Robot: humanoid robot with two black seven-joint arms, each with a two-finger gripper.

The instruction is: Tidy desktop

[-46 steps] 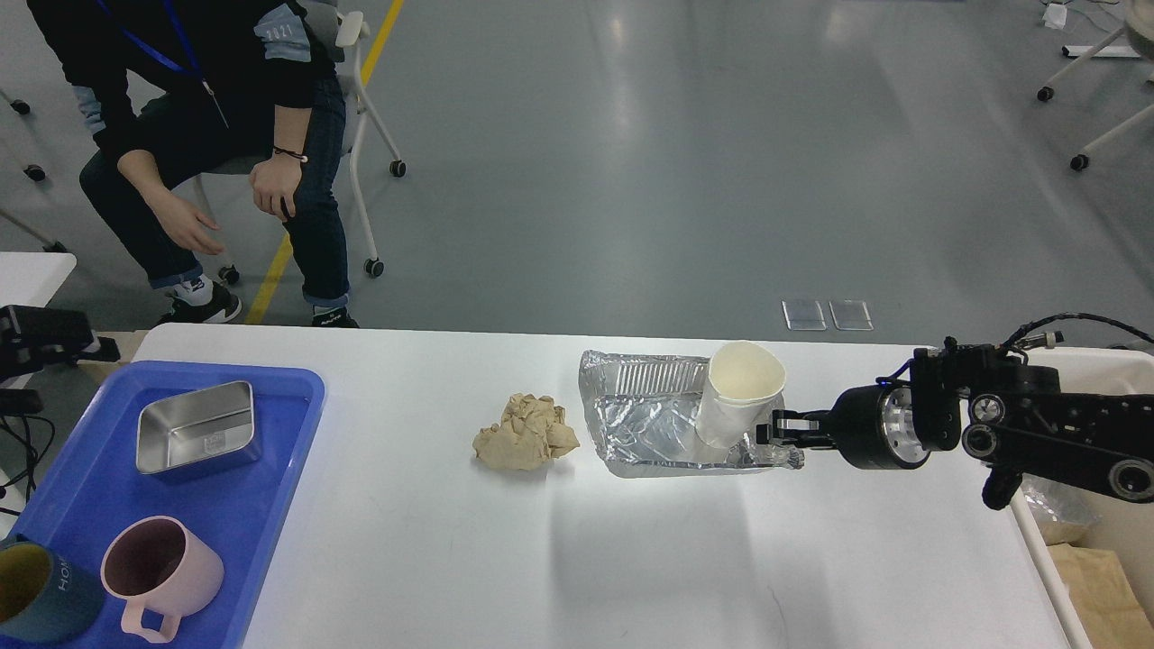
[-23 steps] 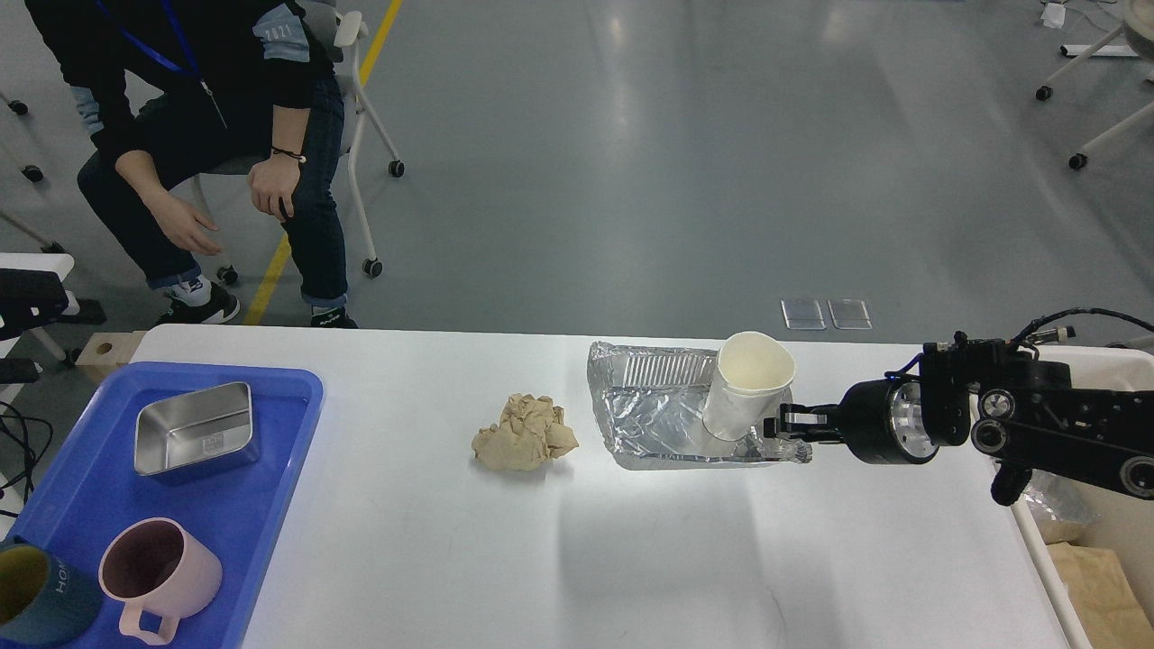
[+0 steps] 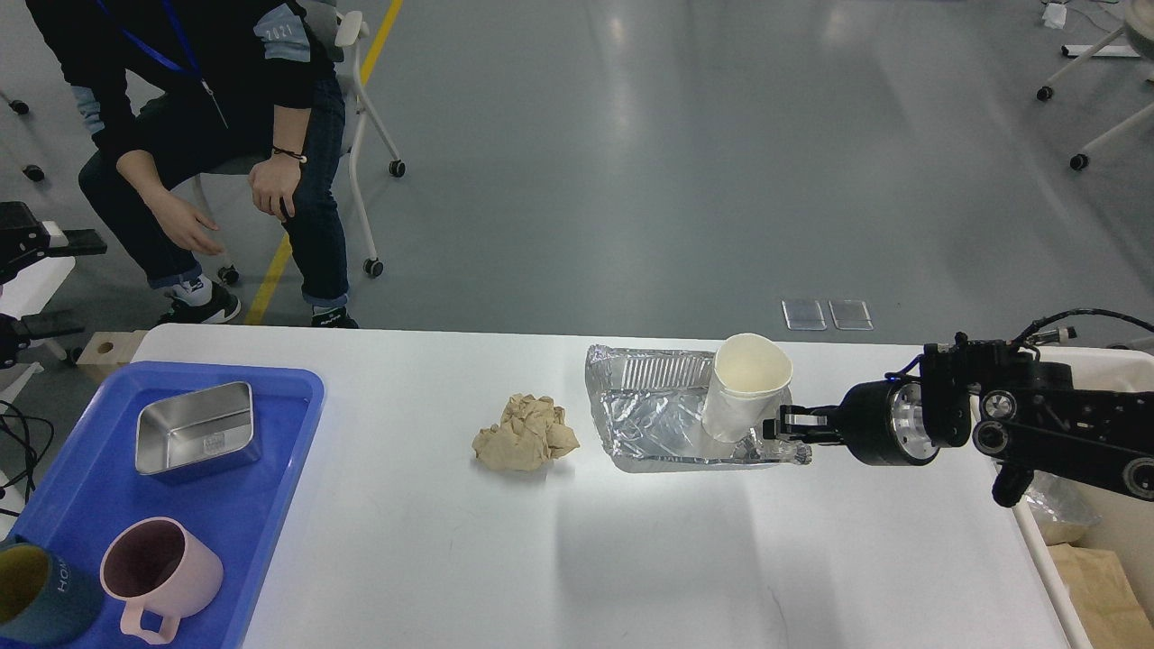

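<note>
Right hand: reaches in from the right, its fingers clenched on the near right rim of the foil tray.
Left hand: only dark parts show at the far left edge, off the counter; it is released.
Counts: one foil tray, one paper cup, one crumpled brown paper ball, one blue tray, one steel box, two mugs.
Counter: large, smooth, white, with rounded corners; it fills the lower half of the view, running from the blue tray on the left to the cream bin at the right edge.
Foil tray: crinkled, silver, right of centre, held up above the counter; the white paper cup stands inside it at its right end, tilted, mouth open upward and empty.
Paper ball: lies on the bare counter just left of the foil tray, apart from it.
Blue tray: sits on the counter's left end; it holds the empty steel box at the back, a pink mug in front, and a dark teal mug with a yellow inside at the near left corner.
Cream bin: brown paper shows inside.
Person: seated on a wheeled chair beyond the counter's left end.
</note>
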